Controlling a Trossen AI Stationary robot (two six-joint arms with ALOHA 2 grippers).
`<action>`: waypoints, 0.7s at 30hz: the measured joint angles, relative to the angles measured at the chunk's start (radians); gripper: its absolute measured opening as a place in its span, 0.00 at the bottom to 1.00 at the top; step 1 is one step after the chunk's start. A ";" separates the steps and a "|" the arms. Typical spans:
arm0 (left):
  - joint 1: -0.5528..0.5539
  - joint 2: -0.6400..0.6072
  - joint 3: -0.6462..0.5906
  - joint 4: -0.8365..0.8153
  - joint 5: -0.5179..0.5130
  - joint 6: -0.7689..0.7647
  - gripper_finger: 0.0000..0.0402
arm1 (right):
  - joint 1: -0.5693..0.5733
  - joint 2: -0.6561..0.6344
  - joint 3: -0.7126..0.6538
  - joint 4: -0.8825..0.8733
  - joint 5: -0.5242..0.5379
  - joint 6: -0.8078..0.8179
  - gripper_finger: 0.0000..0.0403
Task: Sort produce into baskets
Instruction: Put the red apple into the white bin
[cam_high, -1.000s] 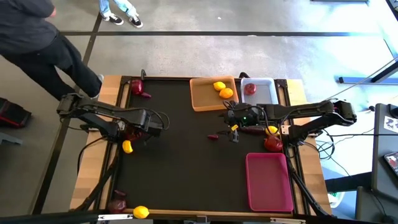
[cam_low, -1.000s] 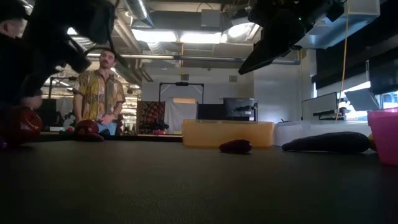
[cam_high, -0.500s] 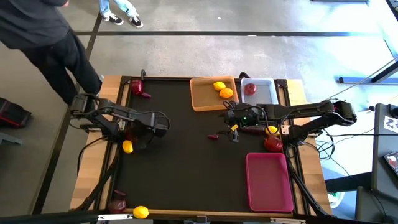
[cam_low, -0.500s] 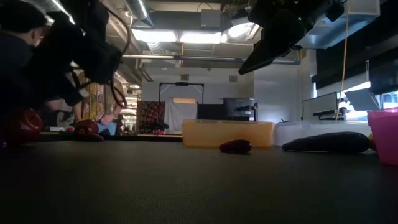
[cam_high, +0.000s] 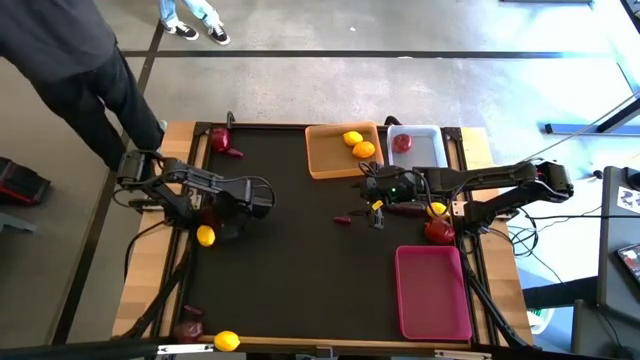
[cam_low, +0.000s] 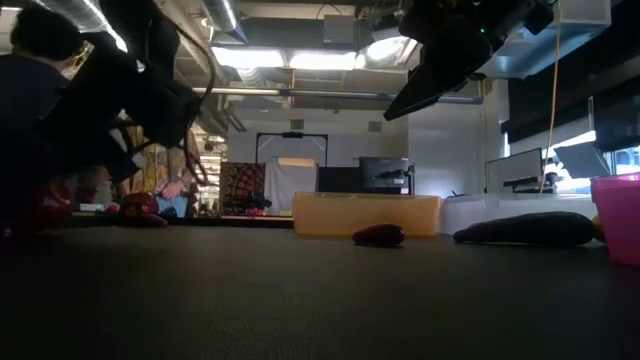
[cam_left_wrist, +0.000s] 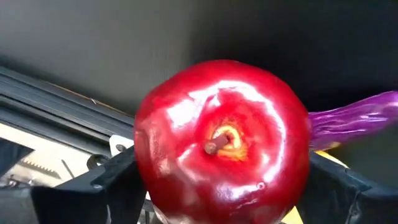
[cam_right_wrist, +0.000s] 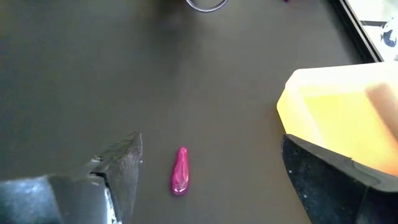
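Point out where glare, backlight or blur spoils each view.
Left wrist view: ceiling light glints white off the red apple, which fills the frame between the left hand's fingers. Low view: bright ceiling lights backlight both arms into silhouettes. Right wrist view: the orange basket looks washed out, its near edge soft. High view: evenly lit, no glare.

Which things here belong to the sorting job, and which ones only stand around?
Job:
red apple between the left pincer fingers
lemon
small purple piece
orange basket
white basket
pink basket

Around:
person beside the table
red case on the floor
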 joint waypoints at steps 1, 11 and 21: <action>-0.003 -0.004 0.014 -0.012 -0.002 0.000 0.78 | 0.000 0.000 0.000 0.000 0.000 -0.002 0.82; -0.057 -0.098 0.255 -0.072 -0.048 -0.090 0.81 | 0.000 0.000 0.000 -0.002 -0.006 -0.001 0.82; -0.105 -0.219 0.362 0.275 -0.123 -0.137 0.83 | 0.000 0.000 0.000 0.027 -0.012 0.019 0.82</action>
